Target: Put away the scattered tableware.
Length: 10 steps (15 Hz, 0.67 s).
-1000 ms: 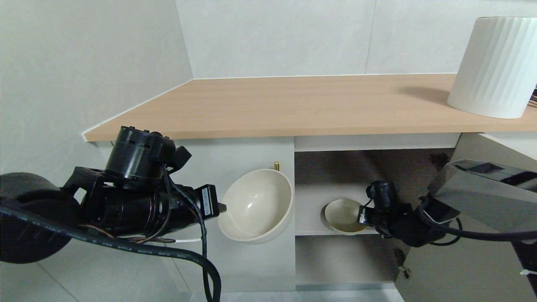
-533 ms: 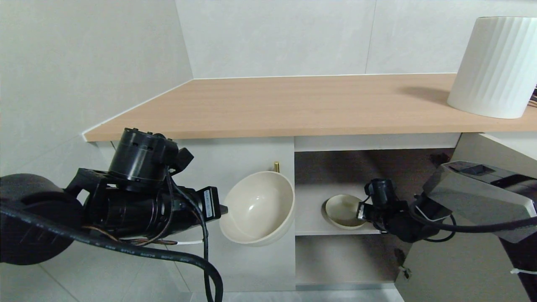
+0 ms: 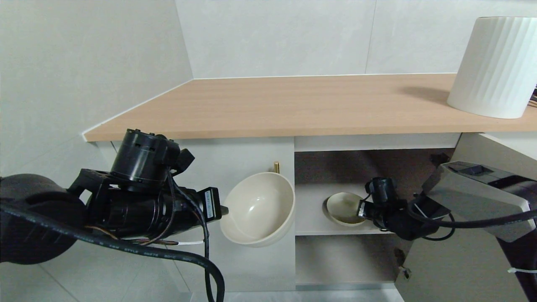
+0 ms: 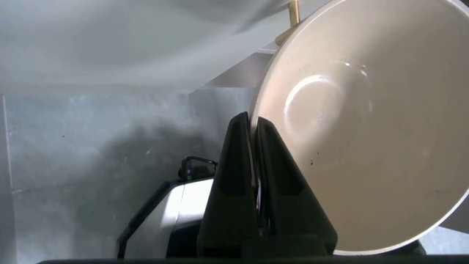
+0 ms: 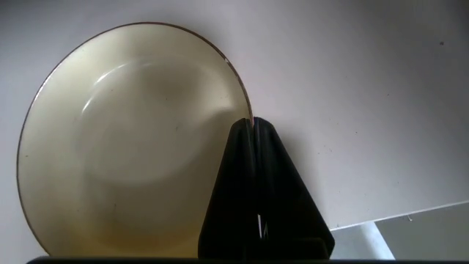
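Observation:
A large cream bowl (image 3: 258,207) hangs tilted in front of the closed left cabinet door, below the counter edge. My left gripper (image 3: 224,208) is shut on its near rim; the left wrist view shows the fingers (image 4: 242,147) pinching the bowl (image 4: 366,125) at my left gripper (image 4: 254,126). Inside the open cabinet bay, a small cream plate (image 3: 344,207) with a dark rim is at the middle shelf (image 3: 310,209). My right gripper (image 3: 361,209) is shut on its right edge, as seen at the plate (image 5: 124,139) and my right gripper (image 5: 253,126). Whether the plate touches the shelf I cannot tell.
A wooden countertop (image 3: 302,105) runs above, with a tall white ribbed cylinder (image 3: 495,67) at its right end. A brass knob (image 3: 276,166) sticks out just above the bowl. The open cabinet door (image 3: 444,268) stands at the lower right. A lower bay (image 3: 340,260) lies under the shelf.
My right gripper has carried the plate a little deeper into the cabinet. My left arm has stayed almost still with the bowl.

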Motion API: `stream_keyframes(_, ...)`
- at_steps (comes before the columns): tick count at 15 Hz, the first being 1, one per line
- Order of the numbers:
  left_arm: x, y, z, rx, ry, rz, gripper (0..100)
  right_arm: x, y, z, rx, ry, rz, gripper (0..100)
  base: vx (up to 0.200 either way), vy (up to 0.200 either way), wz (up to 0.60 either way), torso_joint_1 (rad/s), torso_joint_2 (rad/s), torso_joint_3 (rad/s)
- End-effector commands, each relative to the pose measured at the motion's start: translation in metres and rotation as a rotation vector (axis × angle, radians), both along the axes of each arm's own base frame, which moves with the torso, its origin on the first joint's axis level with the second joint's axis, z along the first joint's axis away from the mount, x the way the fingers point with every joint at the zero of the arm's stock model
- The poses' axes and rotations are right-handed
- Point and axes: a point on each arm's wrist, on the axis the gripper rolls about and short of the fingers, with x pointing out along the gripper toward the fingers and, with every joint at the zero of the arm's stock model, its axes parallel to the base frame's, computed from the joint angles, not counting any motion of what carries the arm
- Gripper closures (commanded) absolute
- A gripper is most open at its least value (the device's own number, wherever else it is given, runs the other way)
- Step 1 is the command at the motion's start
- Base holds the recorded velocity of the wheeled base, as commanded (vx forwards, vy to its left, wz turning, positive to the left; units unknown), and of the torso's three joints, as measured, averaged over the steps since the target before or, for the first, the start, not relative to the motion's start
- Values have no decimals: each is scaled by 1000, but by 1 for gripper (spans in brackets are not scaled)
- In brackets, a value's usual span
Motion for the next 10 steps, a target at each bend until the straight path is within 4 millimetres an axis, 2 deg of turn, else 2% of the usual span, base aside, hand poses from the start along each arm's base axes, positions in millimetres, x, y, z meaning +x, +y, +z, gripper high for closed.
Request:
stream_keyframes(1,0,0,-1,0,2,-1,100,0,0,1,0,-2,0,100,0,0,0,0,0,0)
stream_keyframes(2,0,0,-1,0,2,0,100,0,0,1,0,-3,-2,0,0,0,0,0,0,0)
stream_keyframes(8,0,0,-1,2,3,-1,100,0,0,4,4,-11,-1,0,0,0,0,0,0,0)
stream_keyframes(10,1,-1,-2,2,6,-3,100,-2,-1,15,20,-27,-11,0,0,0,0,0,0,0)
